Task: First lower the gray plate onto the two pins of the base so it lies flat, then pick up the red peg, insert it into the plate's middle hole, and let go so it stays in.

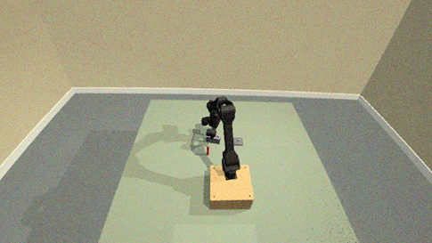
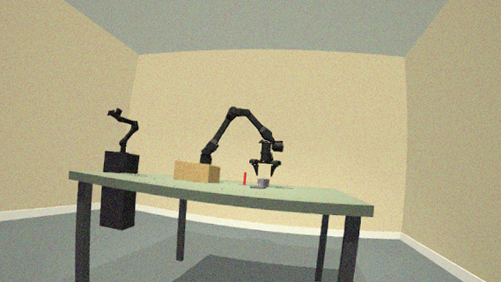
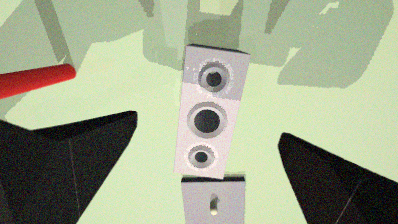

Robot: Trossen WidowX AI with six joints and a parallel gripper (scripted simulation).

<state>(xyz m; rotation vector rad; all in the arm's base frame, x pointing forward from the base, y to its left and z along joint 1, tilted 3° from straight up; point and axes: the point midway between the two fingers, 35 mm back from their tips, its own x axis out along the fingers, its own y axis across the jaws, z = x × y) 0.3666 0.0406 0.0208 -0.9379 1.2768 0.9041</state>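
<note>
The gray plate (image 3: 210, 117) (image 2: 262, 181) with three holes sits on the green table, apart from the base. The flat gray base (image 3: 214, 202) (image 1: 238, 141) with its two pins lies just beyond one short end of the plate. The red peg (image 3: 35, 80) (image 2: 244, 178) (image 1: 207, 150) stands upright on the table to one side of the plate. My gripper (image 3: 208, 128) (image 2: 265, 165) (image 1: 212, 135) is open and empty. It hangs a little above the plate, with one finger on each side of it.
The arm is mounted on a wooden block (image 1: 230, 188) (image 2: 196, 172) on the green table (image 2: 219, 193). A second dark arm on a black pedestal (image 2: 119, 186) stands beside the table's far left end.
</note>
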